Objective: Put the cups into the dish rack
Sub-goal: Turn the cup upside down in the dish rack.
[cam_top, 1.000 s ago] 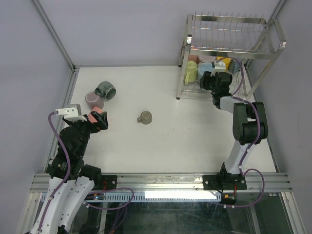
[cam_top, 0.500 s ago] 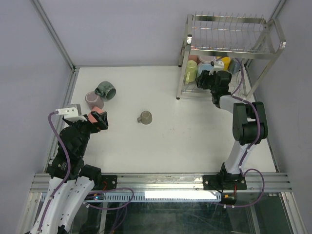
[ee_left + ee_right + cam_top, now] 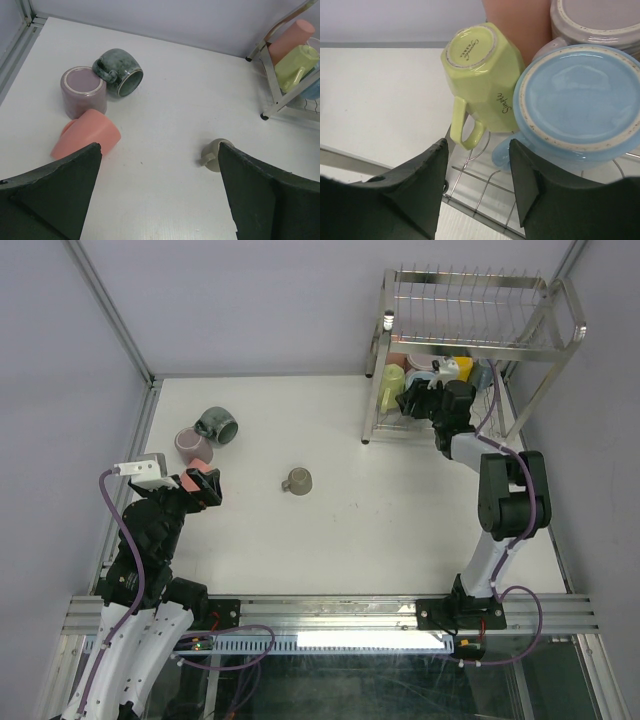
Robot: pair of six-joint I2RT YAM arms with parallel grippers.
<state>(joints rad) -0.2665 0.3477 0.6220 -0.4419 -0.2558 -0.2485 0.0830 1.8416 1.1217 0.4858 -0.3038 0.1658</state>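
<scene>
The left claw hangs spread wide over the white desk, where a salmon pink tumbler, mauve cup, dark green mug and taupe mug lie. The lower shelf of the chrome wire dish rack holds a yellow-green mug and a light blue cup. The right claw stands parted and empty before them.

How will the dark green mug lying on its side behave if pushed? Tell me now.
The dark green mug lies on its rounded side, so a push would probably roll it. Its handle faces the mauve cup beside it, which may block rolling that way. Looks ceramic: likely rigid.
</scene>
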